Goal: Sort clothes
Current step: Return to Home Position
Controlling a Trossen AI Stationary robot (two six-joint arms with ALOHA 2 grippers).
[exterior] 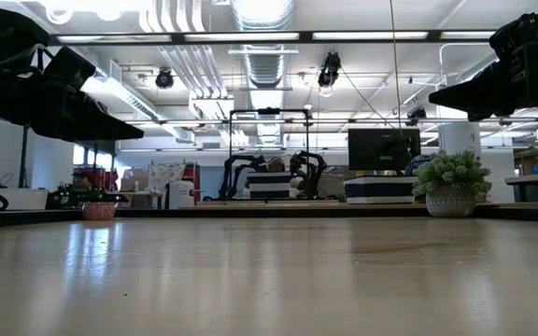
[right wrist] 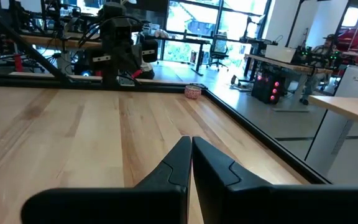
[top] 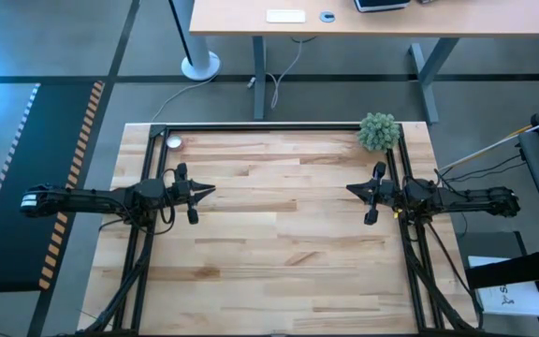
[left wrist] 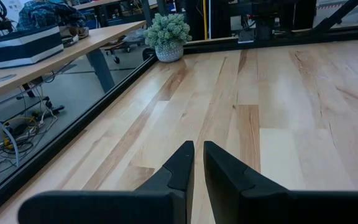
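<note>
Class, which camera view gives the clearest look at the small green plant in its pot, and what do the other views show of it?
The left wrist view: plant and pot show near, unobstructed. The low view shows it side-on at the table's far edge. The high view shows only its top. The right wrist view misses it.

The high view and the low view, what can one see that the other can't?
Only the high view shows both whole arms lying out over the wooden table, the left gripper and right gripper pointing at each other, both shut and empty, and a small round thing in the far left corner.
Only the low view shows the room behind: ceiling lights and a monitor.
Both show the green plant at the table's far right corner, in a pale pot in the low view. No clothes appear in either.
</note>
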